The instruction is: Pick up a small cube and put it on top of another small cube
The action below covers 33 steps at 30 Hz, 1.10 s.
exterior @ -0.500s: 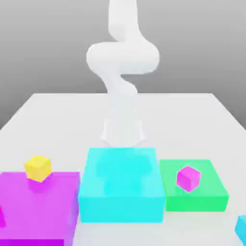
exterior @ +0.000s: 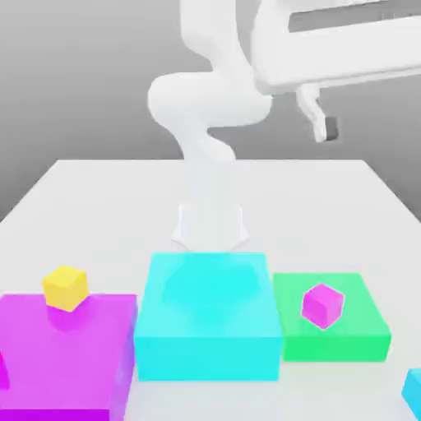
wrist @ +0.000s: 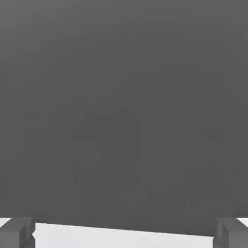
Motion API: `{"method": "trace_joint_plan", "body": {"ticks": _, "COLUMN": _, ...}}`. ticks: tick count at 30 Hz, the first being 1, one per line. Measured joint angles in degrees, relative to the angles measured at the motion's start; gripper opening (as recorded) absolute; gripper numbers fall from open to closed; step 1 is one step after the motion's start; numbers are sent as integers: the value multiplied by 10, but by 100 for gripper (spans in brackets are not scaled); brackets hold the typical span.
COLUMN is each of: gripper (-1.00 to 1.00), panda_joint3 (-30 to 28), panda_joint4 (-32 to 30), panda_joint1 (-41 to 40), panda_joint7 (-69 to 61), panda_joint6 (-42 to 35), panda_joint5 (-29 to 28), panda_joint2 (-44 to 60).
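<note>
The small cube (exterior: pixel 414 396), which is light blue, lies at the exterior view's right, in the near corner. The claw (wrist: pixel 124 235) is released, its fingers (wrist: pixel 226 233) standing wide apart.

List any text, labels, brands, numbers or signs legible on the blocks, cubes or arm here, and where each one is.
None that I can read: no lettering shows on the small yellow cube, the large cyan block or the flat green block, nor any brand or number on the white robot arm.
</note>
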Motion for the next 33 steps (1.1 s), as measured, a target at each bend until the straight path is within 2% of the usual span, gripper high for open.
{"method": "trace_joint_plan", "body": {"ticks": 9, "gripper": 0, "panda_joint3": 29, "panda_joint4": 21, "panda_joint1": 69, "panda_joint7": 115, "panda_joint6": 45, "panda_joint5": -67, "panda_joint2": 190}}
{"method": "trace_joint_plan", "body": {"ticks": 15, "gripper": 0, "panda_joint3": 16, "panda_joint4": 36, "panda_joint1": 135, "panda_joint7": 201, "panda_joint6": 71, "panda_joint5": -126, "panda_joint2": 316}}
{"method": "trace_joint_plan", "body": {"ticks": 19, "gripper": 0, "panda_joint3": -5, "panda_joint4": 52, "panda_joint1": 162, "panda_joint7": 227, "panda_joint6": 123, "panda_joint5": -151, "panda_joint2": 399}}
{"method": "trace_joint_plan", "body": {"ticks": 20, "gripper": -100, "panda_joint3": -10, "panda_joint4": 56, "panda_joint1": 166, "panda_joint7": 231, "panda_joint6": 136, "panda_joint5": -155, "panda_joint2": 416}}
{"method": "trace_joint_plan", "body": {"ticks": 27, "gripper": -100, "panda_joint3": -11, "panda_joint4": 56, "panda_joint1": 168, "panda_joint7": 231, "panda_joint6": 138, "panda_joint5": -156, "panda_joint2": 418}}
{"method": "trace_joint_plan", "body": {"ticks": 31, "gripper": -100, "panda_joint3": 6, "panda_joint4": 40, "panda_joint1": 155, "panda_joint7": 214, "panda_joint6": 86, "panda_joint5": -135, "panda_joint2": 349}}
{"method": "trace_joint_plan", "body": {"ticks": 33, "gripper": -100, "panda_joint3": 21, "panda_joint4": 12, "panda_joint1": 136, "panda_joint7": 166, "panda_joint6": 74, "panda_joint5": -121, "panda_joint2": 310}}
